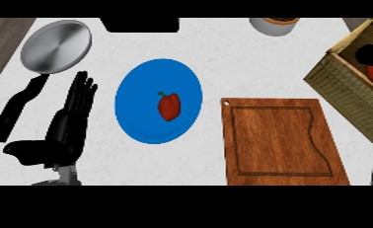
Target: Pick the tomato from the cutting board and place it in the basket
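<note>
Pepper (169, 106) on blue plate (138, 118) — beside cutting board (280, 143)

White marbled counter (218, 44) with brown strip (10, 32) at left.

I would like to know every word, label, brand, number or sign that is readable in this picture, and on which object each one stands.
There are none to read. No word, number, brand or sign shows on the blue plate, the cutting board, the pan, the basket or the container at the top edge. The counter bears no marking either.
</note>
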### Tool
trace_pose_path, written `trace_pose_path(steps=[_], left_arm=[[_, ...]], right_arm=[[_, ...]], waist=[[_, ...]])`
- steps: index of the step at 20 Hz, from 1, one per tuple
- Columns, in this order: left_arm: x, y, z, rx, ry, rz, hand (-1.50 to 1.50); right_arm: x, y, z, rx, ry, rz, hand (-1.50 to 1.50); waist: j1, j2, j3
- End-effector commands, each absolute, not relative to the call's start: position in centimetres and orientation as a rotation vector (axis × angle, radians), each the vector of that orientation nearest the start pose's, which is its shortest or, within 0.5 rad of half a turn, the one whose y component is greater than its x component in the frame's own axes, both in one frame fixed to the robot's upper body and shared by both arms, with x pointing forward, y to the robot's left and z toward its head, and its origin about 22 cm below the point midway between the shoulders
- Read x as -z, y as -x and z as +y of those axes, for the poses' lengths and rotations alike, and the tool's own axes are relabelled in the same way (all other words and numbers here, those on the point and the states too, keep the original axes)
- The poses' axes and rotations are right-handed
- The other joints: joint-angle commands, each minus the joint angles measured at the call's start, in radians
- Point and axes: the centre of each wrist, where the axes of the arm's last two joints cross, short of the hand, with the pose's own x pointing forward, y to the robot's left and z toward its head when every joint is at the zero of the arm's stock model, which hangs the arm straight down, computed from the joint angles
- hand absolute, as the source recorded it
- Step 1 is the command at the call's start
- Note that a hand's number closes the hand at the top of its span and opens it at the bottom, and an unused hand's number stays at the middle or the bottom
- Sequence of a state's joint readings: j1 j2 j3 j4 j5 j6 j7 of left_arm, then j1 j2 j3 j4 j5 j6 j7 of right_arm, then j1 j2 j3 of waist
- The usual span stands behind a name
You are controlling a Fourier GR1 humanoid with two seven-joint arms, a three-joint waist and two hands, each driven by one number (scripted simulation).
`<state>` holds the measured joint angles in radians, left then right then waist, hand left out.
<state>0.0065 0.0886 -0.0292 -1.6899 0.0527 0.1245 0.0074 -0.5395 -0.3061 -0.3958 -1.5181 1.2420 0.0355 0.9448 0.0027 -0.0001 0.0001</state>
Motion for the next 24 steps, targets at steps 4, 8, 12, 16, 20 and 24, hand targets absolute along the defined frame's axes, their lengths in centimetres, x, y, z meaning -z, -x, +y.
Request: trace_pose_path(steps=[4,8,12,16,20,24], left_arm=[[-4.9,-25.6,22.7,-0.053,-0.102,-1.697,0.0],[-3.4,-24.5,23.8,-0.037,-0.084,-1.677,0.0],[-3.1,-23.8,23.8,-0.059,-0.091,-1.677,0.0],[-2.9,-24.0,24.7,-0.054,-0.107,-1.687,0.0],[-4.0,-23.5,24.0,-0.044,-0.084,-1.695,0.0],[-2.8,-24.6,24.6,-0.056,-0.082,-1.676,0.0]], right_arm=[[-14.5,-32.0,-34.4,0.129,1.515,-0.783,1.5],[-15.9,-32.5,-33.8,0.216,1.533,-0.724,1.5],[-14.6,-30.9,-38.0,0.156,1.472,-0.711,-1.5],[-12.7,-29.2,-37.6,0.163,1.473,-0.774,-1.5],[-13.7,-30.9,-37.1,0.233,1.508,-0.866,-1.5],[-15.6,-30.4,-37.1,0.289,1.583,-0.964,-1.5]], waist=[[-0.004,0.0,0.0],[0.0,0.0,0.0],[-0.001,0.0,0.0],[-0.003,0.0,0.0],[0.003,0.0,0.0],[-0.003,0.0,0.0]])
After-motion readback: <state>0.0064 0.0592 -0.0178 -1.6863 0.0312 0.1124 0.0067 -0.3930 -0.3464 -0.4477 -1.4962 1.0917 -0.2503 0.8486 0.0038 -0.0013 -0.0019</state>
